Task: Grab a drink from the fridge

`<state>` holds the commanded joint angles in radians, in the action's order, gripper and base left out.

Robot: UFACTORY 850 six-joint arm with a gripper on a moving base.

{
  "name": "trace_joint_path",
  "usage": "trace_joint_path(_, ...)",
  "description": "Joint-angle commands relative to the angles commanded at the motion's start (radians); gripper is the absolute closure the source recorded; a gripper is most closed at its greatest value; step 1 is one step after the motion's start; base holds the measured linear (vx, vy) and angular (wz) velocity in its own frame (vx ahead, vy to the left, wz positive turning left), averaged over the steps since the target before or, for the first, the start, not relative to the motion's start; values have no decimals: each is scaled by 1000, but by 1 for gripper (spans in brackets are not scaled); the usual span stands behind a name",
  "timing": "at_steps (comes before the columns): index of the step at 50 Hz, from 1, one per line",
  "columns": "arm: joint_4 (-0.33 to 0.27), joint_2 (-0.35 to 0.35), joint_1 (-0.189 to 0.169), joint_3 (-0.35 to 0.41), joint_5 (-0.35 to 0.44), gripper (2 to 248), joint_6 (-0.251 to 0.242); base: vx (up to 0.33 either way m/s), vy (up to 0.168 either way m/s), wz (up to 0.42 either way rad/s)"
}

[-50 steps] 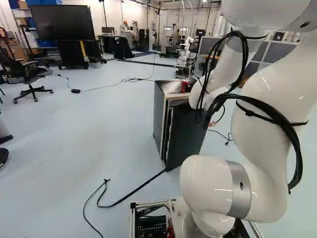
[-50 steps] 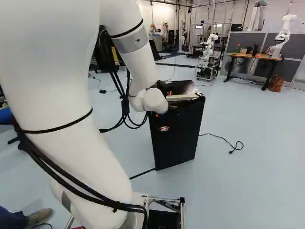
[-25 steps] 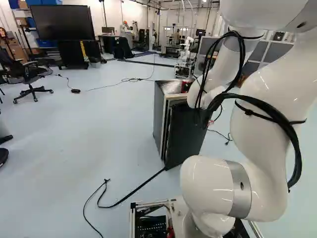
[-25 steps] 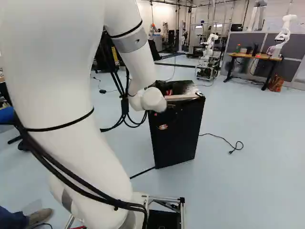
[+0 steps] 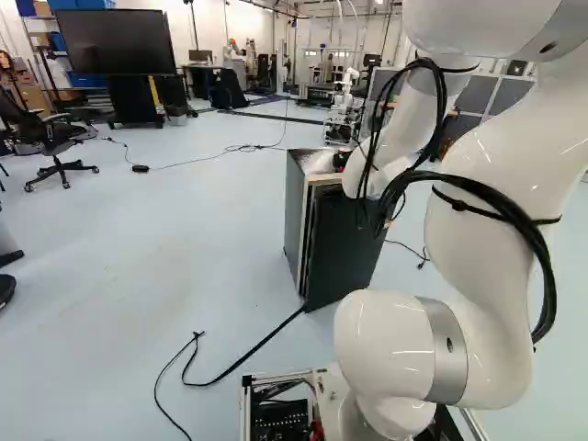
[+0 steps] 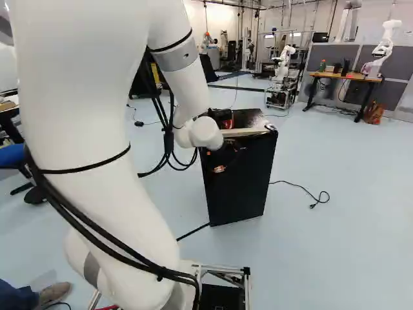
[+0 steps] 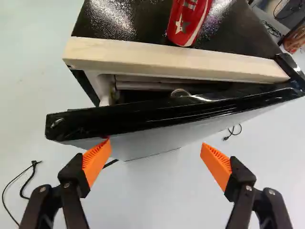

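Note:
My gripper (image 6: 221, 165) shows small and dark against the front of the black fridge (image 6: 242, 194) in the right base view. In the wrist view the gripper (image 7: 155, 162) is open, its orange pads wide apart with nothing gripped. Ahead of the fingers runs the top edge of the fridge door (image 7: 171, 117), slightly ajar. Through the gap behind it a silvery round can top (image 7: 180, 92) shows inside; the rest of it is hidden. A red can (image 7: 188, 21) stands on top of the fridge, behind the pale wooden strip (image 7: 171, 58).
A black strap (image 5: 248, 354) runs over the floor from the fridge's foot. A cable with a plug (image 6: 313, 205) lies beside the fridge. Farther off are another robot (image 6: 282, 68), a desk (image 6: 345, 76) and an office chair (image 5: 60, 142).
The arm's wrist has shifted slightly left in both base views, and the gripper with it. More of the red can shows in the right base view. The base has not moved.

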<state>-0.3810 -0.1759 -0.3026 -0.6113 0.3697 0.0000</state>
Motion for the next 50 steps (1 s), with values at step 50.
trace_joint_path(50,0,-52,50,-60,0,3,0,0,0,0)
